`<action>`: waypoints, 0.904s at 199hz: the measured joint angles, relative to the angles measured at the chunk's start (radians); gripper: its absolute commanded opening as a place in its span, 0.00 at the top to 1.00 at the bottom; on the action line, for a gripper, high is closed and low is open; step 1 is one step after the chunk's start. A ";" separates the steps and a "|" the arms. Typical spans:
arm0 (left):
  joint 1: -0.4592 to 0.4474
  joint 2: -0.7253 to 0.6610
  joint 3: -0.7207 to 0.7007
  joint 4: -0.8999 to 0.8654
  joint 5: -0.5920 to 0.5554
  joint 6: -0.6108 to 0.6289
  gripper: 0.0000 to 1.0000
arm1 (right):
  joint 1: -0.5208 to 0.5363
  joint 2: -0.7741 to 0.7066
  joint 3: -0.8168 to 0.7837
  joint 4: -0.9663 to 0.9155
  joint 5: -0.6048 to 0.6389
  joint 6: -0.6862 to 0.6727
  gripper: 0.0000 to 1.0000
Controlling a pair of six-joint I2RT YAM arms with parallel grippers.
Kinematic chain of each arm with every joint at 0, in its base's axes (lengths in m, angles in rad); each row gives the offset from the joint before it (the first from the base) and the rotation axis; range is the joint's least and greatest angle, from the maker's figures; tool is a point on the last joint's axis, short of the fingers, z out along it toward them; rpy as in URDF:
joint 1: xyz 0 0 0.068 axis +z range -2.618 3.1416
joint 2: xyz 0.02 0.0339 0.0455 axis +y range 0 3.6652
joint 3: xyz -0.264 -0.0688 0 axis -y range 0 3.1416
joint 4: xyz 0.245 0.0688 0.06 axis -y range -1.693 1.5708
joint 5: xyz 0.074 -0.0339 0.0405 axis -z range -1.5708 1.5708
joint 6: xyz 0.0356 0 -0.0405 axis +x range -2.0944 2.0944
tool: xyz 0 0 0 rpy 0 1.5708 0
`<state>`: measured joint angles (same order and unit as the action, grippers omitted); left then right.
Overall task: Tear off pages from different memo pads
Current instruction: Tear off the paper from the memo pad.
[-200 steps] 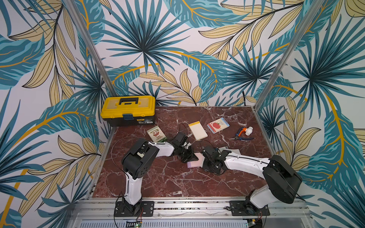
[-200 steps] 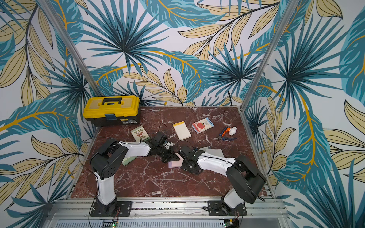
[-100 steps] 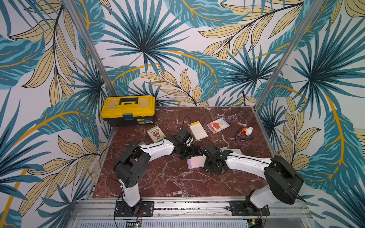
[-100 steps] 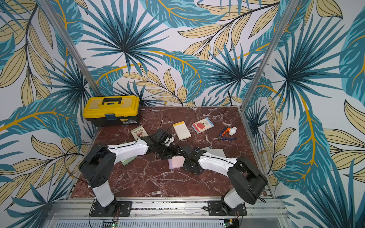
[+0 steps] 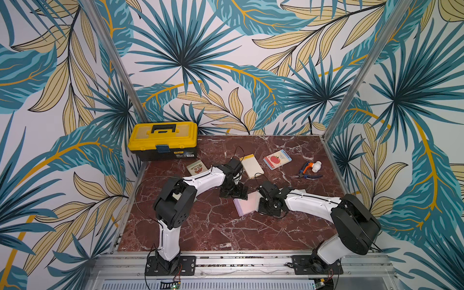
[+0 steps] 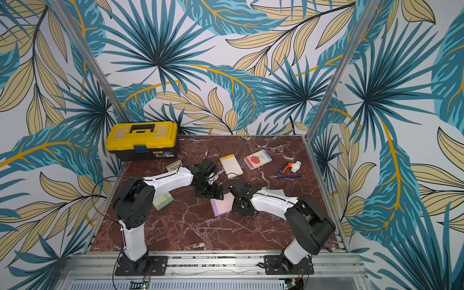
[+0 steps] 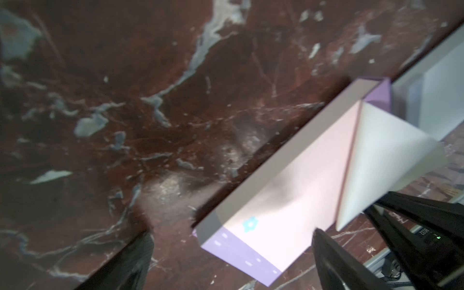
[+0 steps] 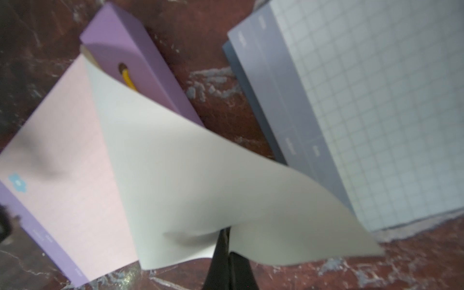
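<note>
on the table (image 5: 213, 233), in a top view, the lilac pad (image 5: 243, 208) is seen lying flat; at the left wrist, the left gripper (image 7: 232, 232) is spread, empty; at the right wrist, its curled page (image 8: 200, 175) is pinched by the right gripper (image 8: 227, 236), judged not yet torn free

Lilac memo pad (image 6: 221, 206) on marble table (image 6: 200, 231)

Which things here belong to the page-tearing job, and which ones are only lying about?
For the job: lilac pad, its lifted page.
Lying about: cream pad, apple pad, house pad, green pad, blue grid pad, yellow toolbox, pliers, white-headed tool.
</note>
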<state>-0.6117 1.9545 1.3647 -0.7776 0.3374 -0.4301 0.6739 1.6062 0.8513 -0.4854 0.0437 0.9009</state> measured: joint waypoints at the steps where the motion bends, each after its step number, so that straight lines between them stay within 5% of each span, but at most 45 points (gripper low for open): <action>1: 0.000 0.000 0.001 0.000 0.001 0.001 0.00 | -0.001 0.002 0.002 -0.001 0.001 0.001 1.00; 96: -0.014 0.050 0.040 0.002 0.199 0.082 0.06 | -0.032 0.041 0.054 -0.139 0.110 0.114 1.00; 180: -0.074 0.083 0.023 0.042 0.367 0.005 0.21 | -0.044 0.044 0.041 -0.137 0.117 0.173 1.00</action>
<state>-0.6861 2.0377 1.3880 -0.7361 0.7040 -0.4248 0.6300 1.6501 0.8925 -0.6220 0.1608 1.0740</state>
